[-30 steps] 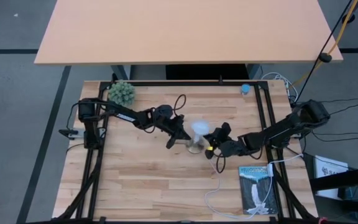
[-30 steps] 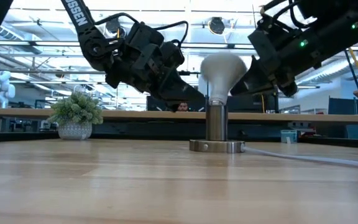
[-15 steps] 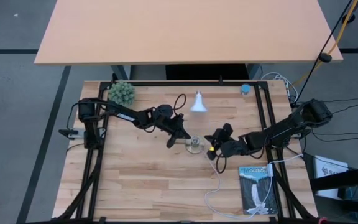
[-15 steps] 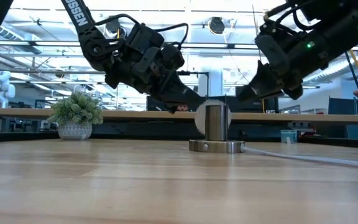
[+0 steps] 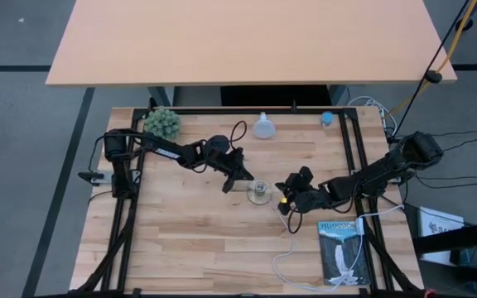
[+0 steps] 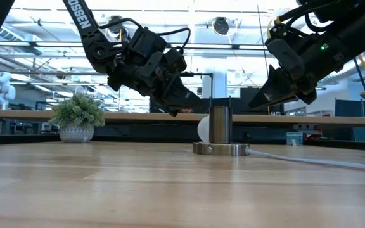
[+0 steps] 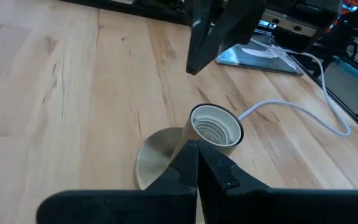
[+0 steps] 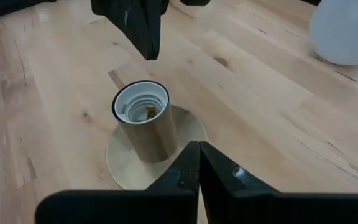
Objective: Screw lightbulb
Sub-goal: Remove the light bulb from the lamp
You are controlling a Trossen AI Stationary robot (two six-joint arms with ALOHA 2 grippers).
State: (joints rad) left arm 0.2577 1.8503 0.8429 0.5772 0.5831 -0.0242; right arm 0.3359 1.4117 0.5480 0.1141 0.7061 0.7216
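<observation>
Lightbulb (image 5: 262,127) is lying on the tabletop (image 5: 189,240) near its far edge, well apart from the empty socket (image 5: 258,193); only wrist views are showing the socket's threads. Left claw (image 5: 240,177) and right claw (image 5: 286,194) are flanking it, both closed, empty.

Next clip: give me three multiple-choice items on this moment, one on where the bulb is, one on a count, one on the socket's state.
1. Where is the lightbulb?
A. lying near the table's far edge
B. screwed into the socket
C. on the book

2. How many potted plants are on the table?
A. none
B. one
C. three

3. What state is the socket in?
A. holding the bulb
B. tipped over
C. empty and upright

Answers: 1 A, the high view shows it far from the socket; 2 B, one plant at the far left corner; 3 C, both wrist views look into its bare threads.
</observation>
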